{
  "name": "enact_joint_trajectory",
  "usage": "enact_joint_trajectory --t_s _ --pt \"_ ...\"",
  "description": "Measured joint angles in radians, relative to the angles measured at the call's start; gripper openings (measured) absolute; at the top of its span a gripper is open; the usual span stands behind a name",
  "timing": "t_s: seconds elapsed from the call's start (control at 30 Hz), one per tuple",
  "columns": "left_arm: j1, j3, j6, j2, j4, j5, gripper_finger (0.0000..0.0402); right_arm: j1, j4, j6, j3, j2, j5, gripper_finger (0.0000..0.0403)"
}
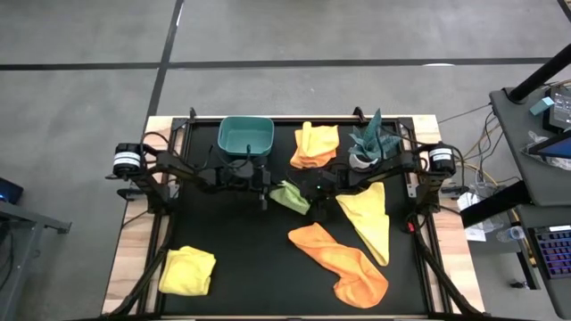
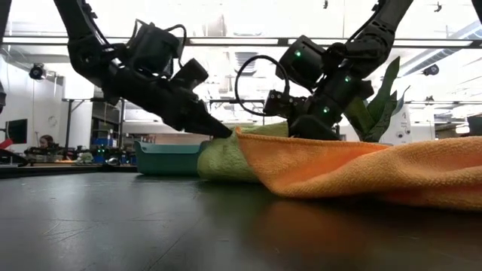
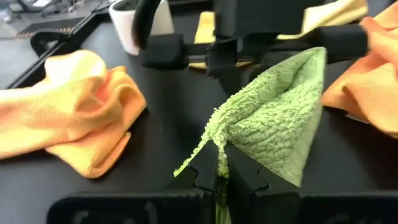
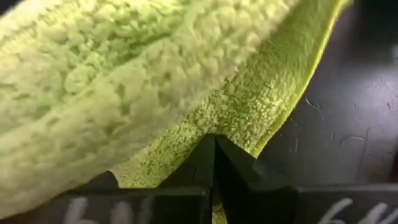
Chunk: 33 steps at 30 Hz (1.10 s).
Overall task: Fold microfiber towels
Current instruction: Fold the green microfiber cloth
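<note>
At the near-left corner of the black mat (image 1: pixel 250 267) we see a yellow towel (image 1: pixel 187 270) bunched into a rough square, well apart from everything else; behind it, near the far edge, stands the teal bin (image 1: pixel 245 136). At the middle of the mat lies the lime green towel (image 1: pixel 291 196), a small crumpled wedge whose long axis runs slantwise from the far left to the near right, one corner drawn up toward each arm; the left gripper (image 1: pixel 265 190) has its fingers pressed together on the towel's left corner, the cloth pinched between the tips in its wrist view (image 3: pixel 219 163); the right gripper (image 1: pixel 314 191) pinches the opposite edge, its fingers closed tight on a fold of green pile (image 4: pixel 214 152). Just right of centre an orange towel (image 1: pixel 339 259) stretches long from the middle toward the near-right corner, and beside it a second yellow towel (image 1: pixel 370 220) tapers to a point aimed the same way; the two lie close together at their near ends. At the far edge lies another orange towel (image 1: pixel 315 144), loosely heaped, with the potted plant (image 1: pixel 368 143) just to its right.
</note>
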Motion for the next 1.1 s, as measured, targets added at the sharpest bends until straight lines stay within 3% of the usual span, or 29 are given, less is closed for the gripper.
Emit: enact_joint_trajectory --t_s 0.23,0.57,0.77,1.1 --pt "0.009 0.037 -0.009 0.081 -0.001 -0.229 0.0 0.029 0.001 -0.021 0.001 0.0 0.001 0.0008" --pt "0.014 0.054 -0.027 0.13 0.005 -0.173 0.0 0.035 0.019 -0.038 0.0 -0.003 0.022 0.0008" --pt "0.013 0.08 -0.001 0.151 0.003 -0.12 0.0 0.05 0.004 -0.054 -0.001 -0.046 0.142 0.0008" --pt "0.013 0.126 0.001 0.238 0.003 -0.117 0.0 0.067 -0.02 -0.06 -0.001 -0.108 0.205 0.0008"
